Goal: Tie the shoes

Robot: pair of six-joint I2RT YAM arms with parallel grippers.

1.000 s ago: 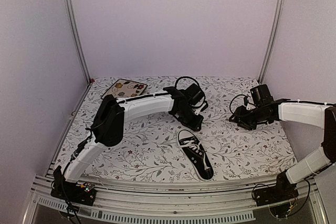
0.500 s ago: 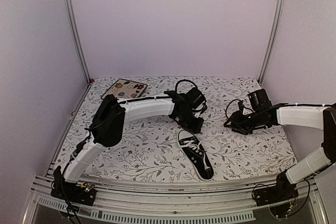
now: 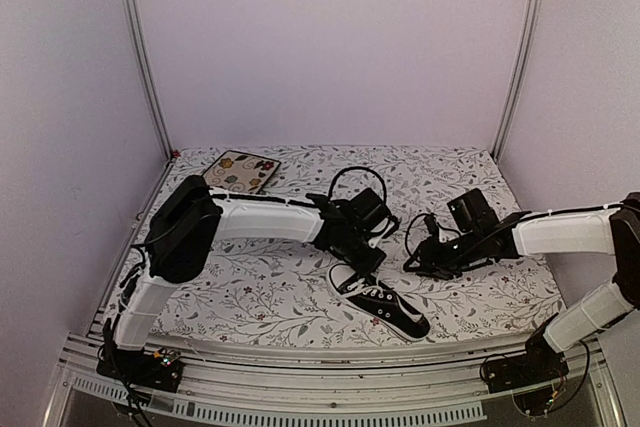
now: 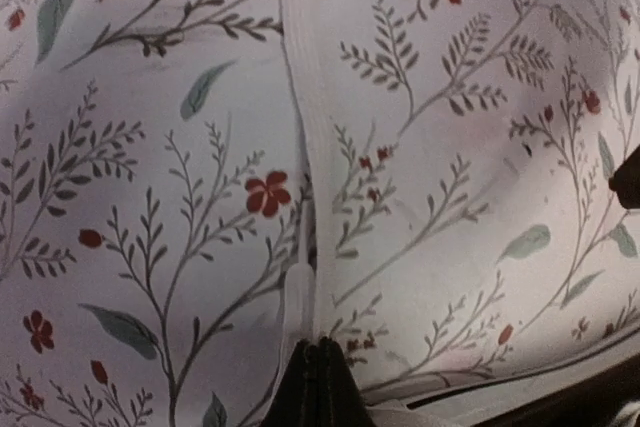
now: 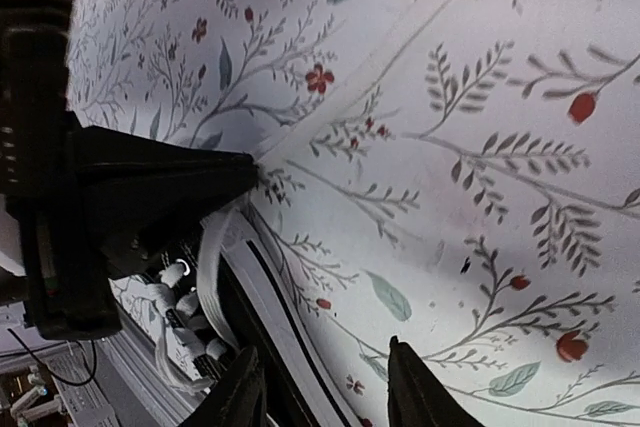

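Observation:
The black sneaker (image 3: 382, 300) with white laces lies on the floral cloth, toe cap pointing back left. My left gripper (image 3: 366, 261) is at its toe end, low over the cloth. In the left wrist view its fingers (image 4: 320, 387) are pressed shut on the tip of a white lace (image 4: 300, 147) that runs away across the cloth. The shoe's white sole edge (image 4: 470, 399) shows at the bottom. My right gripper (image 3: 414, 261) is open and empty just right of the shoe. In its wrist view (image 5: 330, 392) the sole (image 5: 270, 317) and laces (image 5: 178, 319) lie at its left finger.
A square floral-patterned plate (image 3: 238, 171) lies at the back left of the cloth. The left gripper's black body (image 5: 90, 177) fills the left of the right wrist view. Metal frame posts stand at both back corners, and a rail runs along the near edge (image 3: 320, 362).
The shoe has swung so its toe points further left and sits more to the right. The left gripper has come down toward its toe. The right gripper has moved left toward the shoe.

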